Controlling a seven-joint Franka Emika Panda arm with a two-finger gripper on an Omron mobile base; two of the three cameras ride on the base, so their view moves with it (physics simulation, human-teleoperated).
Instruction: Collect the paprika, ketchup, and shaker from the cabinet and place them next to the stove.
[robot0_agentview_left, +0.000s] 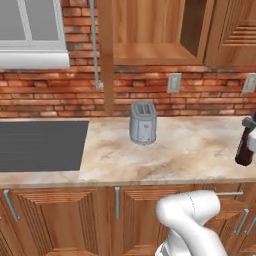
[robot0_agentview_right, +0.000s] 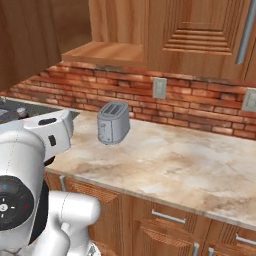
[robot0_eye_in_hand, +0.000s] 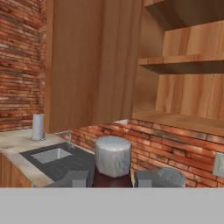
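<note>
Right now my fingers (robot0_agentview_left: 248, 122) are pinched narrow on the ketchup (robot0_agentview_left: 244, 152) at three o'clock, high over the marbled worktop (robot0_agentview_left: 190, 150). The sink (robot0_agentview_left: 40, 145) lies well apart at nine o'clock, with a toaster (robot0_agentview_left: 143, 123) between, so I judge a low sweep could clip it or tip the bottle. Brick wall behind; the cabinet (robot0_agentview_left: 150, 52) is open at twelve.

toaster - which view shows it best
The left base view: the toaster stands whole and unobstructed on the counter. The right base view also shows it whole, near the arm. In the hand view I cannot pick it out with certainty.
</note>
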